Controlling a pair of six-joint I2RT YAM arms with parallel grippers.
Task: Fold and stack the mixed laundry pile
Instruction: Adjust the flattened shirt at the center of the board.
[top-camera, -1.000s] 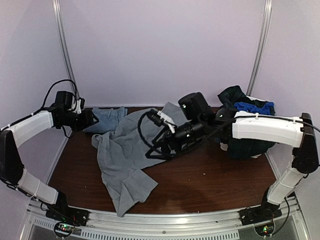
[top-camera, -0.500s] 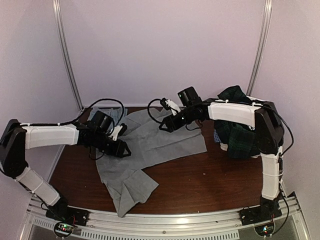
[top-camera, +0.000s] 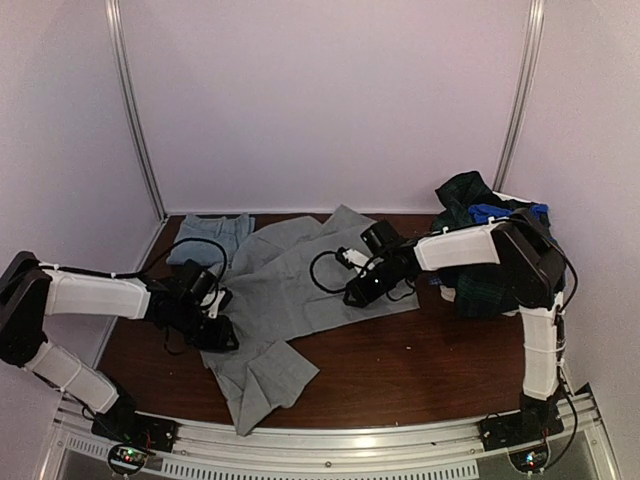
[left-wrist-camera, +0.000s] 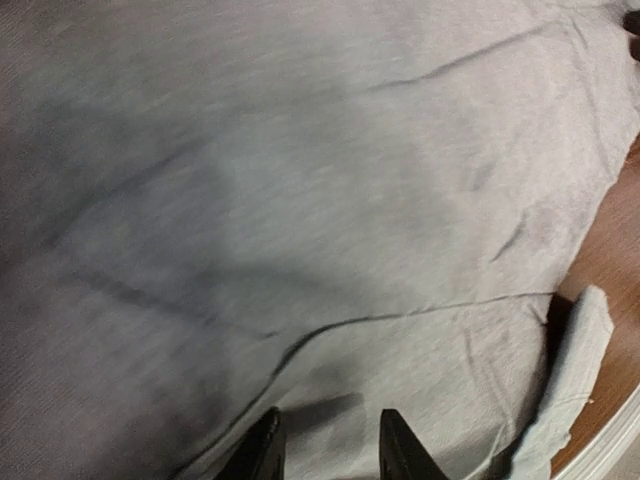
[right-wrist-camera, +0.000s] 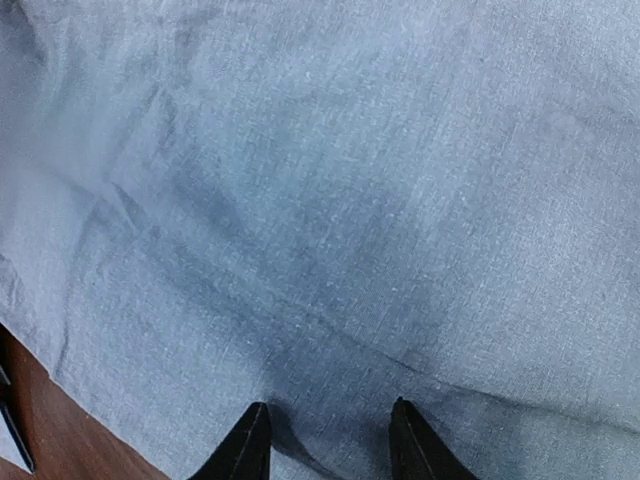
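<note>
A grey garment lies spread across the middle of the brown table. It fills the left wrist view and the right wrist view. My left gripper is low over the garment's left edge. Its jaws stand apart, and flat cloth lies between the tips. My right gripper presses down near the garment's right lower edge, open, its tips dimpling the fabric. The mixed laundry pile, dark plaid with a bright blue piece on top, sits at the right behind the right arm.
A small folded blue-grey stack lies at the back left, next to the garment. The garment's lower part is bunched and reaches toward the table's front rail. Bare wood shows at the front right. Side posts and walls enclose the table.
The left gripper came toward the front of the table along the garment's left edge, and the right came down onto its right lower part. Both jaws narrowed. The garment's right half lies flatter.
</note>
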